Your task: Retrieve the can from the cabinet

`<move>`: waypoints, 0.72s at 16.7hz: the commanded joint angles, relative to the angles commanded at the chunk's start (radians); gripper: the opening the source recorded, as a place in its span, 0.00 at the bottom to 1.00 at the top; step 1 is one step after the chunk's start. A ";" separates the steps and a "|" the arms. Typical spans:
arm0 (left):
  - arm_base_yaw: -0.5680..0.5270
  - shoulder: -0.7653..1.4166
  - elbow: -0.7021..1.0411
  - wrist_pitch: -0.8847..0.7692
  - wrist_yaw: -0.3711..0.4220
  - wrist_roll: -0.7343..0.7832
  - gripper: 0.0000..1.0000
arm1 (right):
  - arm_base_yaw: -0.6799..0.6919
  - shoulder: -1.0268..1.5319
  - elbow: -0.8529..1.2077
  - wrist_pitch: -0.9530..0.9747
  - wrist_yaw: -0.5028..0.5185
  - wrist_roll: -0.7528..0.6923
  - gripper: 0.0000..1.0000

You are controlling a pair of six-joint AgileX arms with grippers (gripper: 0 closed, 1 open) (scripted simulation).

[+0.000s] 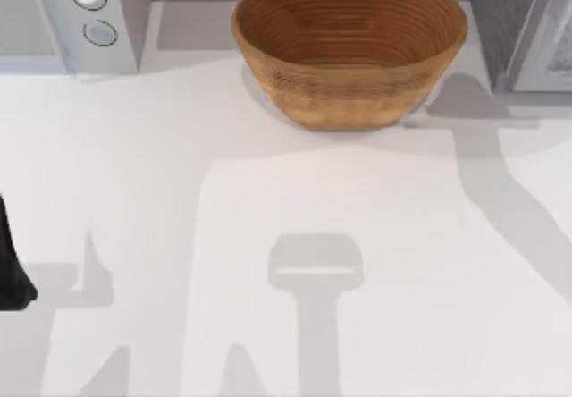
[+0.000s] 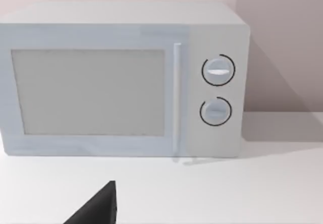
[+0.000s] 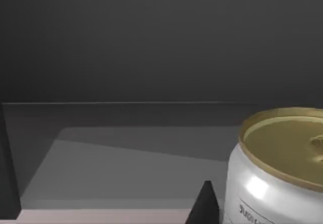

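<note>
The can (image 3: pixel 275 176) is silver with a gold top and is held upright in my right gripper in front of the dark cabinet (image 3: pixel 126 168). A black part of my right gripper (image 3: pixel 204 208) sits low in the right wrist view, right beside the can's wall. From above, the cabinet (image 1: pixel 514 30) is at the table's far right corner. My left arm (image 1: pixel 11 267) is parked at the left edge of the table. A black tip of my left gripper (image 2: pixel 98 208) faces the microwave.
A wide woven brown basket (image 1: pixel 350 48) stands at the back middle of the white table (image 1: pixel 268 200). A pale microwave (image 1: pixel 71 17) with two round dials (image 2: pixel 218 70) and its door shut occupies the back left corner.
</note>
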 joint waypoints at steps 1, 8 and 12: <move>0.000 0.000 0.000 0.000 0.000 0.000 1.00 | -0.024 -0.050 -0.074 0.022 -0.024 -0.001 0.00; 0.000 0.000 0.000 0.000 0.000 0.000 1.00 | -0.248 -0.498 -0.785 0.216 -0.251 -0.009 0.00; 0.000 0.000 0.000 0.000 0.000 0.000 1.00 | -0.386 -0.779 -1.212 0.339 -0.394 -0.013 0.00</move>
